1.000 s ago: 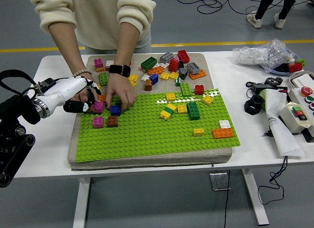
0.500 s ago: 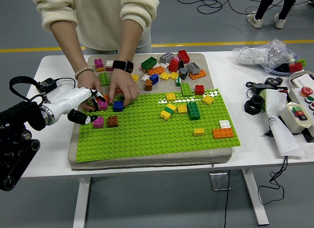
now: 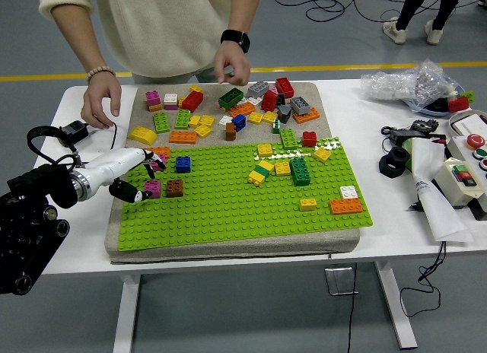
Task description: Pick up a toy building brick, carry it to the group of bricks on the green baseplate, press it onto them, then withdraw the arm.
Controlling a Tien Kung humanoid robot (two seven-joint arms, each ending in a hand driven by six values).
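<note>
The green baseplate (image 3: 228,212) lies on a grey mat on the white table. At its left end stands a group of bricks: a magenta brick (image 3: 153,189), a brown brick (image 3: 175,187), a blue brick (image 3: 183,164) and a second magenta brick (image 3: 158,165). My left hand (image 3: 141,178) is at the plate's left edge. Its fingers are spread, the upper fingertips (image 3: 151,162) by the second magenta brick and the thumb beside the first. It holds nothing that I can see. My right arm is out of view.
A person stands at the far side, one hand (image 3: 101,103) resting on the table at far left, the other (image 3: 230,64) raised over the loose bricks (image 3: 251,102) on the mat. More bricks (image 3: 280,169) stand mid-plate. A control box (image 3: 466,174) and a bag (image 3: 411,83) are at the right.
The person's hands have lifted off the brick group and drawn back to the far side. My left hand has moved slightly down and toward me beside the group.
</note>
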